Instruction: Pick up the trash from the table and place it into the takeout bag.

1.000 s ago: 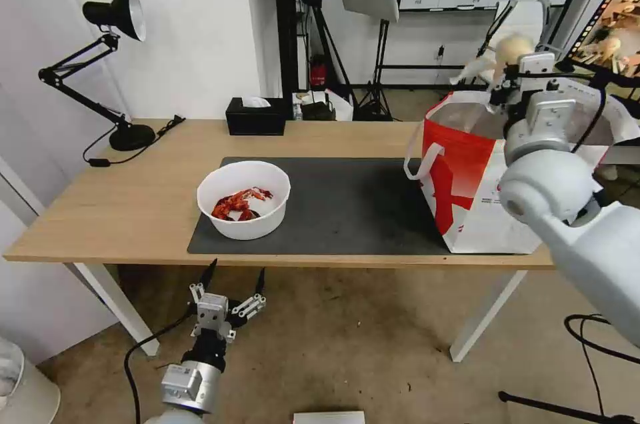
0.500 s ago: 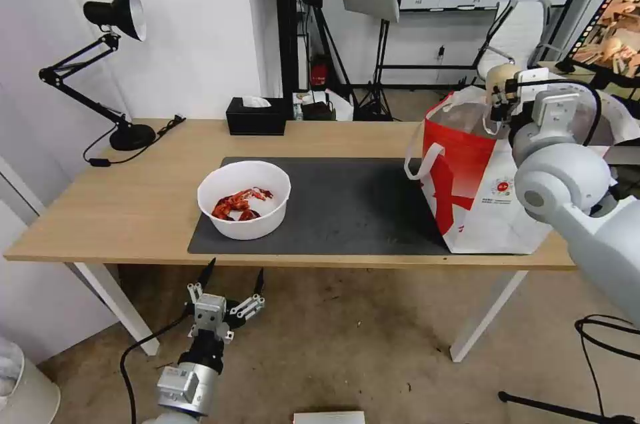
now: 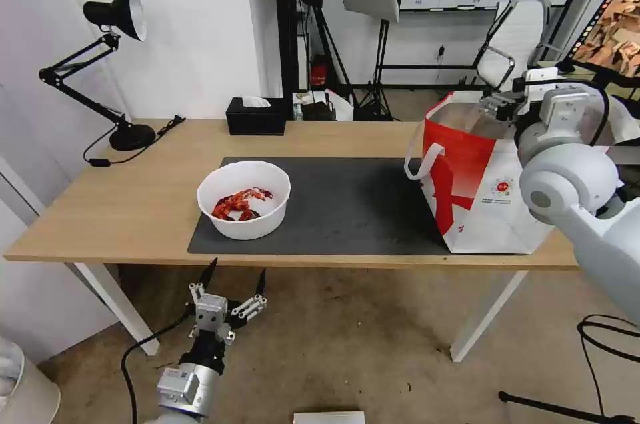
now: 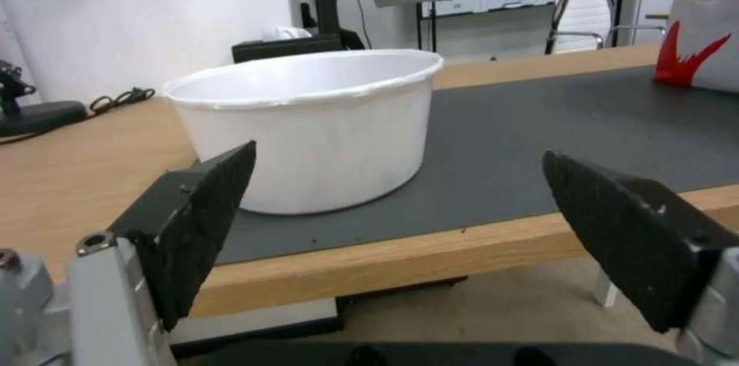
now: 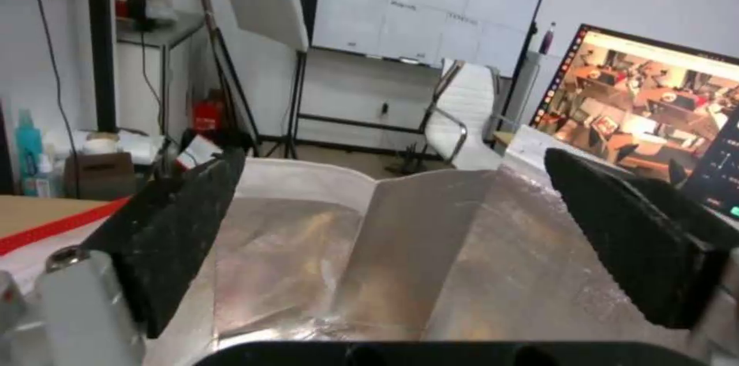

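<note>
Right claw [image 3: 497,106] seen spread and empty over the mouth of the takeout bag [image 3: 480,191]; the beige lump held there a second ago is gone, judged dropped inside. Left claw [image 3: 227,285] is parked open below the table [image 3: 133,204] edge. Bowl [image 3: 244,199] of shells remains on the mat.

A black desk lamp [image 3: 113,17] stands at the upper left, a black tissue box [image 3: 255,116] near the upper middle.
</note>
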Tool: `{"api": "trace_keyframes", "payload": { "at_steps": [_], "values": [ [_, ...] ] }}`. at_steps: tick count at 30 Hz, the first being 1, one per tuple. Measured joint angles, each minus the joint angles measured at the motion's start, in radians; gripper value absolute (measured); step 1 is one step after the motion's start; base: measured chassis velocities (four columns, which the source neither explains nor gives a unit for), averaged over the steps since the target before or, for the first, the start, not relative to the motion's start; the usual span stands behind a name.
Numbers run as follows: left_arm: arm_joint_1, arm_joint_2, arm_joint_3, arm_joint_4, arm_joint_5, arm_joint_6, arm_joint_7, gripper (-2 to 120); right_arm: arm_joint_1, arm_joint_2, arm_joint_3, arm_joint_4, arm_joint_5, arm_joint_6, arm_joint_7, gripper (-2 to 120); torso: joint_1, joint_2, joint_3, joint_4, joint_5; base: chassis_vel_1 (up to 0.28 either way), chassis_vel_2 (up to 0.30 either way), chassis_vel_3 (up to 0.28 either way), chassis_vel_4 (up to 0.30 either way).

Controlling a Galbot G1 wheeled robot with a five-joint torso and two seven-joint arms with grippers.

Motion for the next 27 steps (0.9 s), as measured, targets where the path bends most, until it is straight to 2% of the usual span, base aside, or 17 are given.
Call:
{"api": "trace_keyframes", "payload": {
  "at_steps": [2, 5, 7, 10, 11, 12, 14, 15, 16, 19, 20, 23, 24, 27],
  "values": [
    [-0.002, 0.001, -0.003, -0.006, -0.004, 0.000, 0.000, 100, -0.019, -0.003, 0.012, 0.014, 0.013, 0.014, -0.001, 100, 0.000, 0.000, 0.000, 0.0000, -0.0001, 0.000, 0.000, 0.000, 0.000],
    [-0.004, 0.006, -0.012, -0.019, -0.015, 0.001, 0.000, 100, -0.084, -0.010, 0.051, 0.060, 0.061, 0.109, -0.026, 100, 0.000, 0.000, 0.000, 0.0000, 0.0000, 0.000, 0.000, 0.000, 0.000],
    [-0.004, 0.006, -0.013, -0.020, -0.016, 0.001, 0.000, 100, -0.087, -0.010, 0.053, 0.063, 0.063, 0.114, -0.028, 100, 0.000, 0.000, 0.000, 0.0000, 0.0000, 0.000, 0.000, 0.000, 0.000],
    [0.018, -0.010, -0.043, -0.048, -0.021, -0.009, -0.002, 100, -0.262, 0.000, 0.119, 0.173, 0.073, 0.395, -0.263, 100, 0.000, 0.000, 0.000, -0.0004, -0.0004, 0.000, 0.000, 0.000, 0.000],
    [0.032, -0.021, -0.056, -0.057, -0.020, -0.015, -0.002, 100, -0.297, 0.013, 0.124, 0.189, 0.056, 0.449, -0.321, 100, 0.000, 0.000, 0.000, 0.0001, 0.0001, 0.000, 0.000, 0.000, 0.000],
    [0.032, -0.021, -0.056, -0.057, -0.020, -0.015, -0.002, 100, -0.297, 0.013, 0.124, 0.189, 0.056, 0.449, -0.321, 100, 0.000, 0.000, 0.000, 0.0001, 0.0001, 0.000, 0.000, 0.000, 0.000],
    [0.051, -0.039, -0.079, -0.071, -0.018, -0.024, -0.004, 100, -0.406, 0.039, 0.155, 0.226, 0.005, 0.537, -0.445, 100, 0.000, 0.000, 0.000, 0.0011, -0.0001, 0.000, 0.000, 0.000, 0.000],
    [0.053, -0.042, -0.086, -0.076, -0.018, -0.026, -0.005, 100, -0.483, 0.052, 0.181, 0.242, -0.039, 0.575, -0.497, 100, 0.000, 0.000, 0.000, 0.0004, -0.0002, 0.000, 0.000, 0.000, 0.000],
    [0.053, -0.042, -0.086, -0.076, -0.018, -0.026, -0.005, 100, -0.483, 0.052, 0.181, 0.242, -0.039, 0.575, -0.497, 100, 0.000, 0.000, 0.000, 0.0004, -0.0002, 0.000, 0.000, 0.000, 0.000],
    [0.055, -0.045, -0.097, -0.077, -0.019, -0.035, -0.006, 100, -0.716, 0.100, 0.247, 0.249, -0.200, 0.674, -0.604, 100, 0.000, 0.000, 0.000, -0.0003, 0.0000, 0.000, 0.000, 0.000, 0.000],
    [0.055, -0.045, -0.097, -0.077, -0.019, -0.035, -0.006, 100, -0.716, 0.100, 0.247, 0.249, -0.200, 0.674, -0.604, 100, 0.000, 0.000, 0.000, -0.0003, 0.0000, 0.000, 0.000, 0.000, 0.000],
    [0.058, -0.046, -0.101, -0.076, -0.019, -0.043, -0.007, 100, -0.921, 0.171, 0.310, 0.232, -0.363, 0.743, -0.628, 100, 0.000, 0.000, 0.000, -0.0003, -0.0002, 0.000, 0.000, 0.000, 0.000],
    [0.058, -0.046, -0.101, -0.076, -0.019, -0.043, -0.007, 100, -0.921, 0.171, 0.310, 0.232, -0.363, 0.743, -0.628, 100, 0.000, 0.000, 0.000, -0.0003, -0.0002, 0.000, 0.000, 0.000, 0.000],
    [0.059, -0.048, -0.099, -0.073, -0.020, -0.046, -0.007, 100, -1.062, 0.231, 0.325, 0.201, -0.481, 0.801, -0.613, 100, 0.000, 0.000, 0.000, -0.0002, 0.0000, 0.000, 0.000, 0.000, 0.000]
  ]
}}
